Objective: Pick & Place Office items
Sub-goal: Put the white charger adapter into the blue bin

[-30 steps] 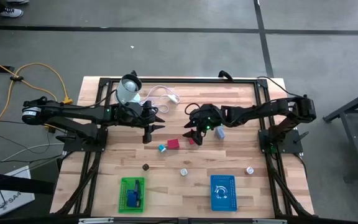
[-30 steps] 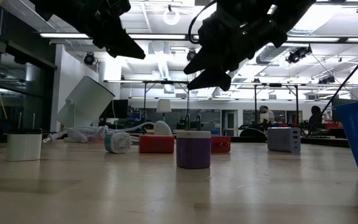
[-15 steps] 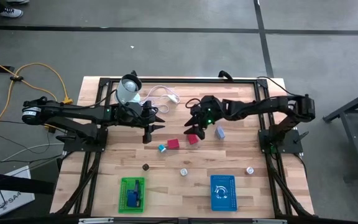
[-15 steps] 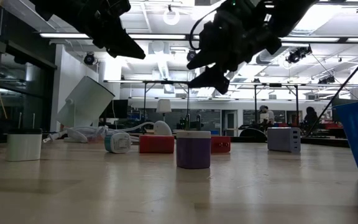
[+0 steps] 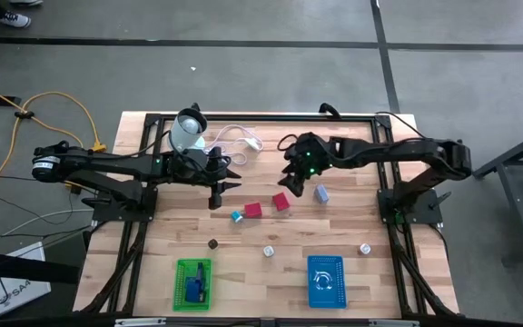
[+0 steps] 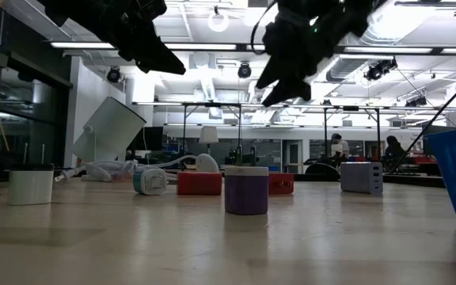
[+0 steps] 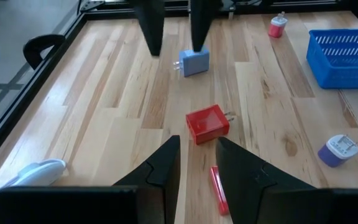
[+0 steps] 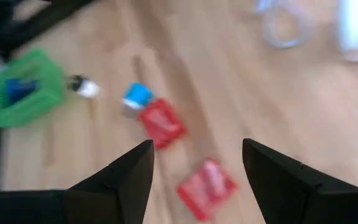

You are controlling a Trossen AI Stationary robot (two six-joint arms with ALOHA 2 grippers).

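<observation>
Since a second ago the right gripper (image 5: 292, 178) has pulled back from over the red pieces toward the far side of the table and risen; it hangs empty, fingers spread wide, above bare wood. Left gripper (image 5: 214, 195) has not shifted: fingers nearly together, nothing between them, hovering near the white cable (image 5: 234, 138) and the pale round container (image 5: 187, 130).

Office items lie scattered mid-table:
- red block (image 5: 282, 202) and second red block (image 5: 253, 210), near each other
- small blue-and-white piece (image 5: 237, 215) just beside the second red block
- grey-blue plug block (image 5: 320, 193), apart to the right
- round white pieces (image 5: 269, 251) and (image 5: 365, 247), nearer the front
- small dark round piece (image 5: 212, 243)

Green basket (image 5: 192, 282) and blue basket (image 5: 326, 282) sit at the front edge; the green one already holds something blue.

Handling, by judgement: all pieces look light, rigid, hard plastic. Smooth faces, likely to slip or skid if pinched off-centre. Blocks: take across two flat parallel sides, avoiding the metal prongs seen in the left wrist view. Round pieces: grip across the middle from above, since they may roll.
</observation>
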